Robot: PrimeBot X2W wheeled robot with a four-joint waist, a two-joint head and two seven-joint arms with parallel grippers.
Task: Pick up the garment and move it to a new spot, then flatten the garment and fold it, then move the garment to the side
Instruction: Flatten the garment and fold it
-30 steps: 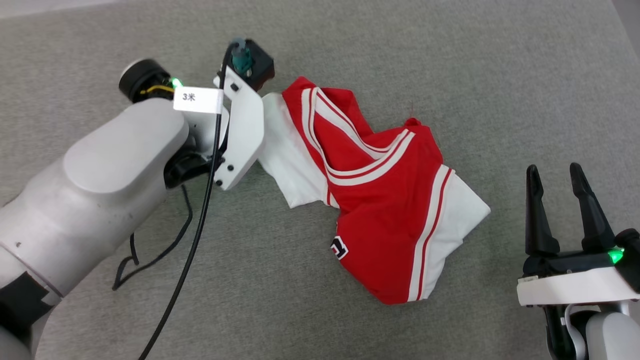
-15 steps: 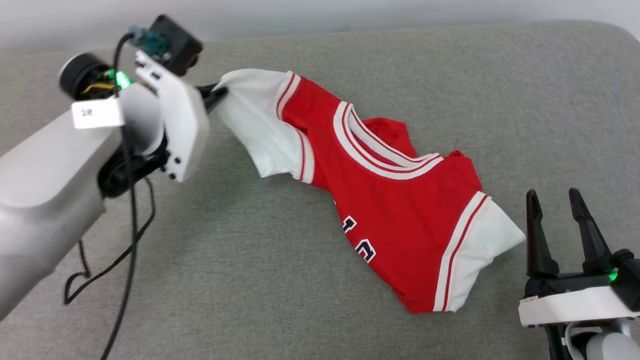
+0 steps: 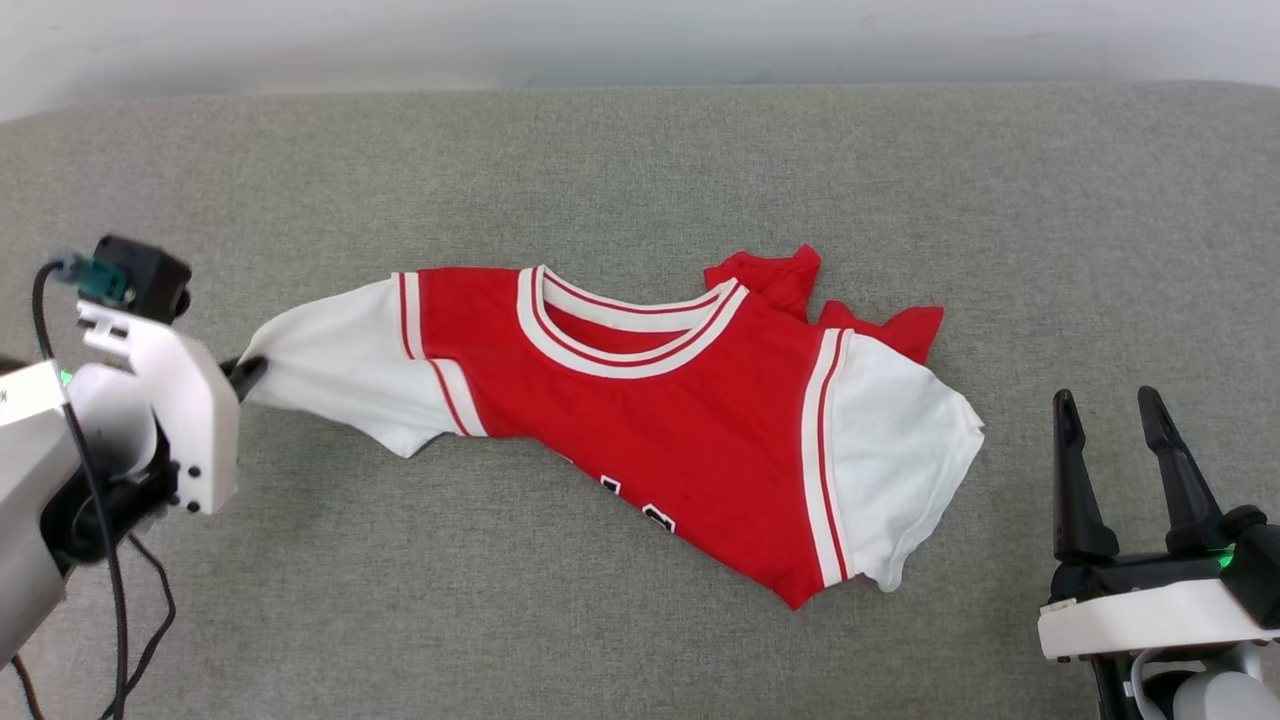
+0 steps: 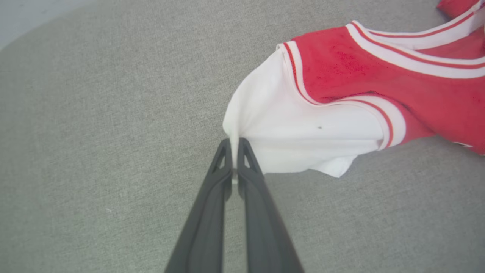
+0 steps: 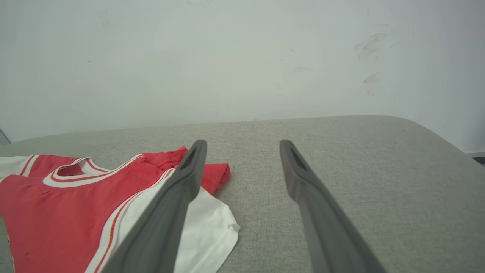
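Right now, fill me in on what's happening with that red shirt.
The left gripper is shut on the edge of one white sleeve of the garment, which stretches toward it across the grey fabric surface. The right gripper stands open beside the other sleeve, holding nothing. The garment lies partly spread, rumpled, not yet folded.

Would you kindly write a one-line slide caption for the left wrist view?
The left gripper shut on the white sleeve of the garment, which lies stretched across the grey surface.
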